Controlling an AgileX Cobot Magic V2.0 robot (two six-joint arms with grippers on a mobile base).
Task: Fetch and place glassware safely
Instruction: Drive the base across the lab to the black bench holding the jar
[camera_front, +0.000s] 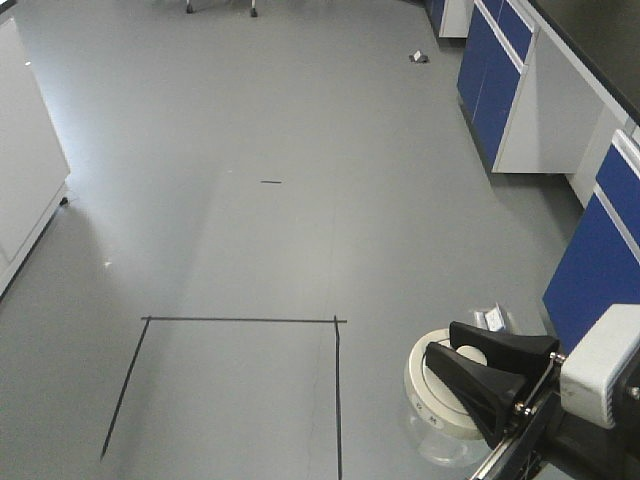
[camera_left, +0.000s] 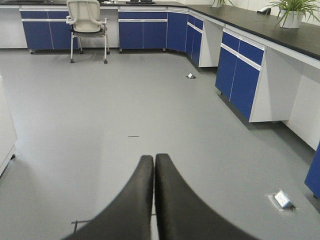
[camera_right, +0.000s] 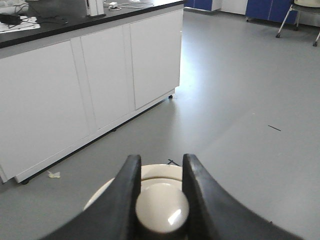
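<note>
Since the right gripper (camera_right: 160, 167) is closed narrowly on only the raised knob (camera_right: 161, 210) of the lid (camera_front: 432, 398), the glass jar (camera_front: 440, 448) hangs below its fingers over bare floor (camera_front: 250, 250), so a loose lid or a slip on that smooth knob could drop it. Whether the lid is fastened seems impossible to tell. The left gripper (camera_left: 153, 161), pressed shut and empty, gives no support beneath.

Right gripper (camera_front: 445, 343): 2 black tapered fingers (camera_front: 490, 385), silver screws (camera_front: 520, 407), white boxy housing (camera_front: 603, 365) at 3 o'clock. Left gripper (camera_left: 153, 160): 2 curved black fingers.
</note>
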